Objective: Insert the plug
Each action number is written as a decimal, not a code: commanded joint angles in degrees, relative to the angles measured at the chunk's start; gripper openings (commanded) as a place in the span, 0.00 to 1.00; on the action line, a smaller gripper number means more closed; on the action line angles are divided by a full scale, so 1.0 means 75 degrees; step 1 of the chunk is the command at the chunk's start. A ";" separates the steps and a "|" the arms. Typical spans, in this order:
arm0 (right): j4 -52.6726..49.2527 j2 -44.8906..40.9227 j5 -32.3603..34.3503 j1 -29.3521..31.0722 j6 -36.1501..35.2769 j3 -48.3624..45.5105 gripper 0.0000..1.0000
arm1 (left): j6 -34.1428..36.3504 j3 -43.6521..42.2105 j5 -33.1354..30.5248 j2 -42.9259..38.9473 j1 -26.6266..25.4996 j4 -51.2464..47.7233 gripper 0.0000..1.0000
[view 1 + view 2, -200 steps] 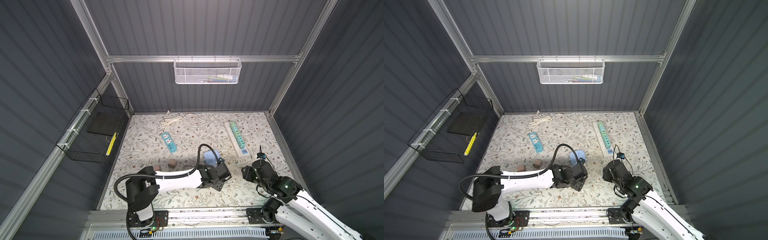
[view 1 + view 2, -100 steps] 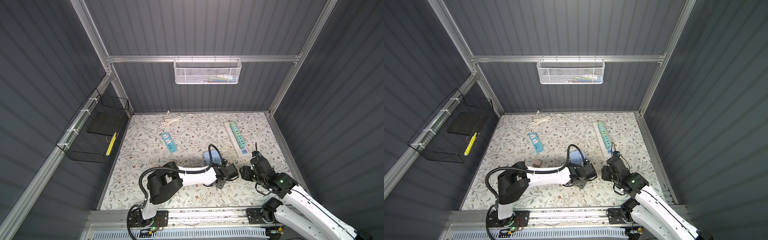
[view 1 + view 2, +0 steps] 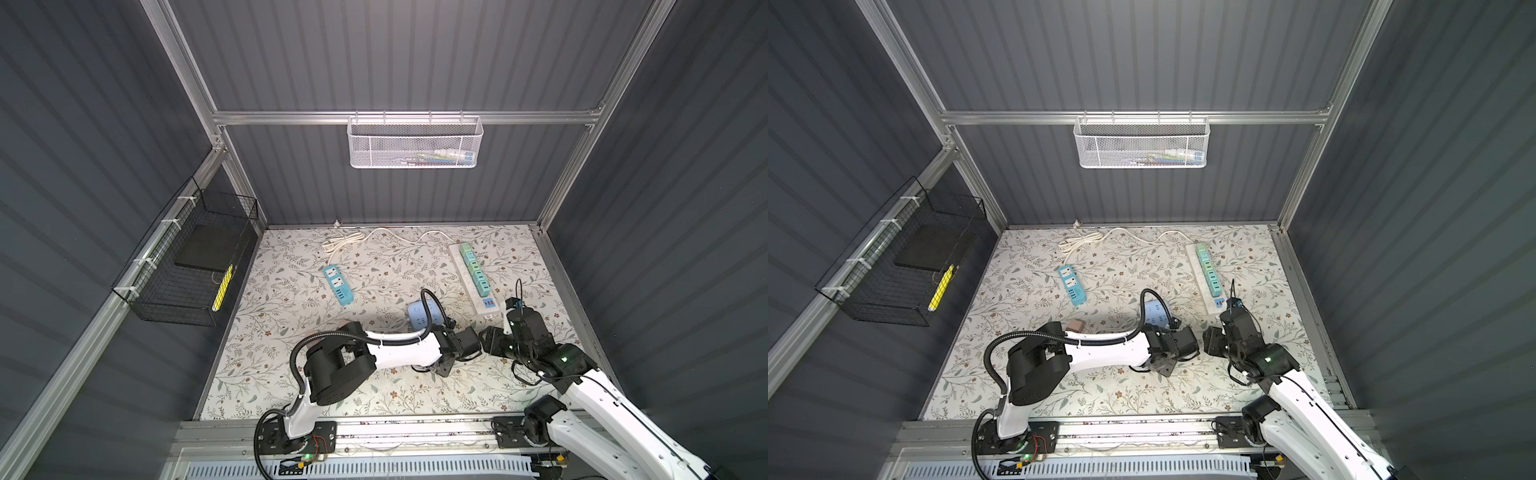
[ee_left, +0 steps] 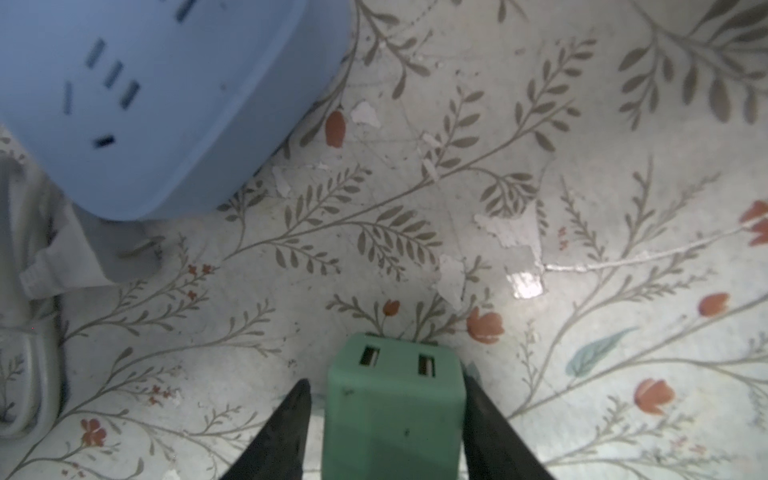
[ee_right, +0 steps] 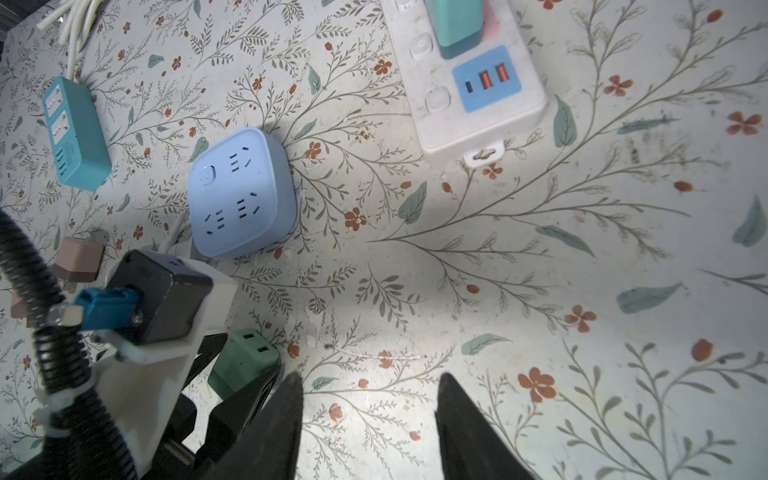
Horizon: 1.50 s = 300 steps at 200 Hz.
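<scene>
Near the front edge of the floral mat [image 3: 266, 332], green USB charger plug [image 4: 395, 411] between left gripper's still-open fingers, ports aimed at parted, empty right gripper [image 5: 369, 376] just beside; blue socket cube [image 5: 241, 191] just beyond.

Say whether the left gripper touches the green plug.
Touching. Left wrist view: green plug sits between left gripper fingers, one flush against its side.

no legible text or labels

green plug [image 4: 395, 415]: matt, smooth plastic
blue socket cube [image 4: 166, 104]: smooth satin plastic
table cover [image 4: 582, 137]: glossy, scuffed, flaking
white power strip [image 5: 478, 124]: grimy plastic
</scene>
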 commanded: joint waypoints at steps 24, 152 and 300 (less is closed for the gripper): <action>0.0121 0.0009 -0.0369 -0.0159 -0.0195 -0.0058 0.53 | 0.0128 0.0205 0.0033 -0.0219 0.0018 -0.0702 0.57; 0.0126 -0.0133 -0.0444 -0.0178 -0.0173 -0.0109 0.54 | 0.0220 -0.0651 0.0537 -0.0363 0.0017 -0.0122 0.51; 0.1936 0.0716 -0.3027 -0.0109 -0.0483 0.0147 0.34 | 0.5246 -0.5790 -0.0202 -0.4378 -0.0017 0.8994 0.13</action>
